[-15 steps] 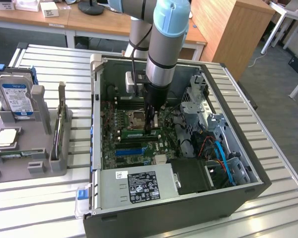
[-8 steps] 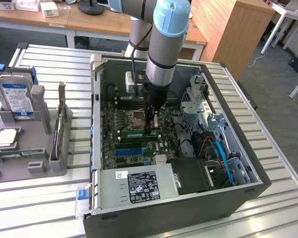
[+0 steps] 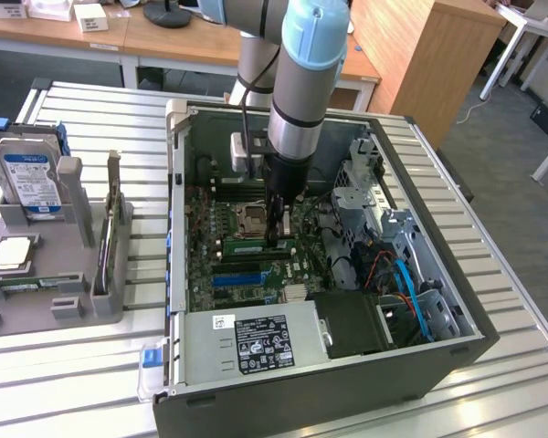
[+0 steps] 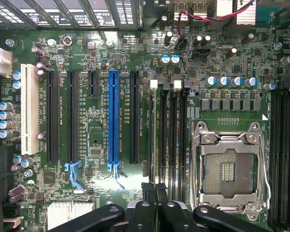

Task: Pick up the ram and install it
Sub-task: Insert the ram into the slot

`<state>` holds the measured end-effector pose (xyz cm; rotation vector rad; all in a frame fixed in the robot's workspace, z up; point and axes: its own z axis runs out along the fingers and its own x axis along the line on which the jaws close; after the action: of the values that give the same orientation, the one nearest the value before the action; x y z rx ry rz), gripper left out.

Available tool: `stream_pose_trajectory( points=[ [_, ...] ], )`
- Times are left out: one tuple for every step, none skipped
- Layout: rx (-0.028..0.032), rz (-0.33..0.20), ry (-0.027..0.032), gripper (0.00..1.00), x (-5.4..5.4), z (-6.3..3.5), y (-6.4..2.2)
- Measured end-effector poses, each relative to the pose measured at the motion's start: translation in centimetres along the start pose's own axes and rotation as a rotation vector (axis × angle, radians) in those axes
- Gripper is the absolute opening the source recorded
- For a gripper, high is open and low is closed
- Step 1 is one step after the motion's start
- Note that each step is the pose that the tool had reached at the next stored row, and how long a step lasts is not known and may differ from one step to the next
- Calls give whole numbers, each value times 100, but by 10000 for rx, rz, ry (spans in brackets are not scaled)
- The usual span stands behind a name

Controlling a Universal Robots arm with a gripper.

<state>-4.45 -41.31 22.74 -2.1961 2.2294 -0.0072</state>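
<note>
Gripper [image 3: 276, 234] [image 4: 155, 192] is hanging inside the PC case [image 3: 283, 409] w/ fingers pressed together, tips sitting at the top edge of the ram [image 3: 254, 245]. The ram is standing upright in a mobo slot just on the near side of the CPU socket [image 3: 251, 217]. Blue slot [image 3: 237, 276] is lying nearer still. Hard drive [image 3: 27, 178] is standing well apart, at the exterior view's left.

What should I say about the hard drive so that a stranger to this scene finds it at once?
Start from the open computer case; to the exterior view's left of it stands a grey holder. The hard drive stands at its far end, the sole silver box with a blue-white label.
</note>
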Motion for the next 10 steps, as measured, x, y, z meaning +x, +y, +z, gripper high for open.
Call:
stream_pose_trajectory(
  points=[
    [0, 0, 1, 12, 0, 2, 0],
    [0, 0, 0, 12, 0, 3, 0],
    [0, 0, 0, 12, 0, 5, 0],
    [0, 0, 0, 12, 0, 8, 0],
    [0, 0, -1, 12, 0, 11, 0],
    [0, 0, -1, 12, 0, 14, 0],
    [0, 0, -1, 12, 0, 17, 0],
    [0, 0, 0, 12, 0, 20, 0],
    [-1, 0, 1, 12, 0, 22, 0],
    [-1, 0, 0, 12, 0, 25, 0]
  ],
)
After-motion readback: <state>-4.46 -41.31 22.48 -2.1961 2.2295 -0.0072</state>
